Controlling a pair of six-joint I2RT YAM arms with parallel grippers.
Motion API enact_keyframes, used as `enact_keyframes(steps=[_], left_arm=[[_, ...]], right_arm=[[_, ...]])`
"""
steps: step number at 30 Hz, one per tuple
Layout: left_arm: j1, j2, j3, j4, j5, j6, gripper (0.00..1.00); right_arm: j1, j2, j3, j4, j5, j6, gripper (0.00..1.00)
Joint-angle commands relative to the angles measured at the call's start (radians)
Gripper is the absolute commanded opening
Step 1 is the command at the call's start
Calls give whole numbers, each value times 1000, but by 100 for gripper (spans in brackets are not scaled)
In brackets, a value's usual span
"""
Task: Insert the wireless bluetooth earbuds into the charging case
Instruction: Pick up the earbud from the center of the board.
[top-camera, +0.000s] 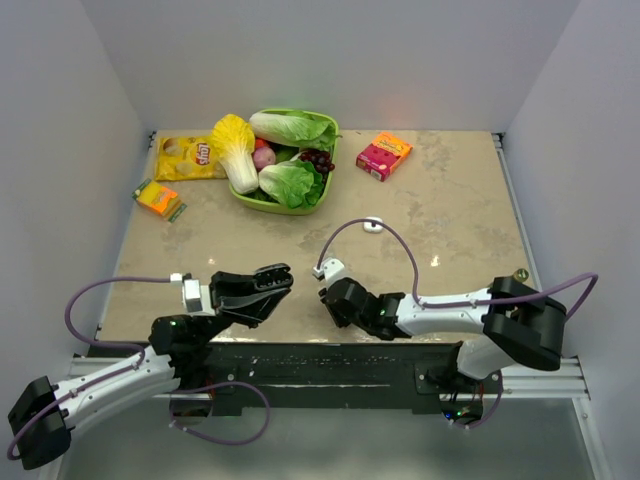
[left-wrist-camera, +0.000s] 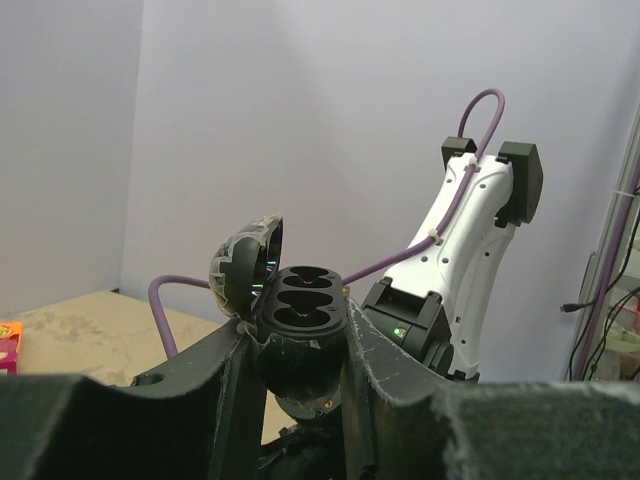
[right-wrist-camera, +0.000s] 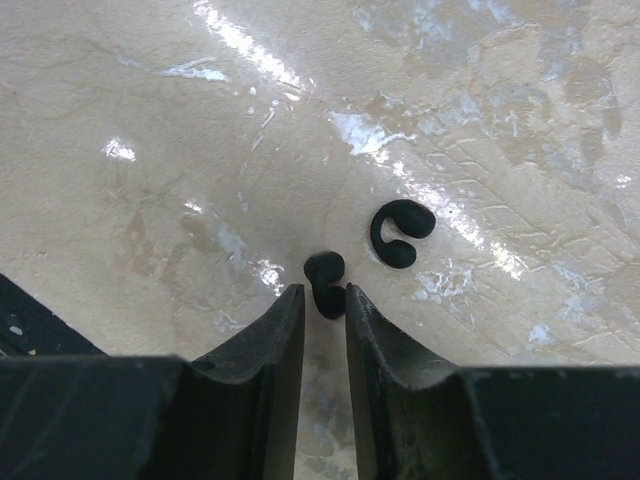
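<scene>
The charging case (left-wrist-camera: 305, 312) I see is black and oval, with its lid (left-wrist-camera: 243, 265) hinged open and two empty slots facing up. My left gripper (left-wrist-camera: 298, 340) is shut on its body and holds it above the table; it also shows in the top view (top-camera: 262, 285). Two small black hooked earbuds lie on the table. One earbud (right-wrist-camera: 325, 282) sits between the tips of my right gripper (right-wrist-camera: 325, 295), touching the right finger with a gap on the left. The other earbud (right-wrist-camera: 400, 232) lies free just beyond it. The right gripper (top-camera: 335, 297) is low over the table.
A small white object (top-camera: 373, 225) lies mid-table behind the right arm's purple cable. A green bowl (top-camera: 330, 170) of vegetables, a yellow chip bag (top-camera: 185, 157), a red box (top-camera: 384, 155) and an orange packet (top-camera: 158, 198) stand at the back.
</scene>
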Motion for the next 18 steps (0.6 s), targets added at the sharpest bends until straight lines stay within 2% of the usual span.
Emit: enact_keyframes(steps=[1, 7, 11, 18], left_arm=[[-6, 5, -184, 48, -8, -20, 0], [-7, 10, -187, 52, -6, -20, 0], [-7, 19, -192, 68, -5, -23, 0], [-9, 24, -195, 74, -5, -26, 0]], right_arm=[[-12, 3, 35, -15, 43, 0, 24], [-14, -6, 33, -13, 50, -4, 19], [-14, 2, 38, -12, 47, -9, 18], [-15, 11, 52, -3, 46, -20, 27]])
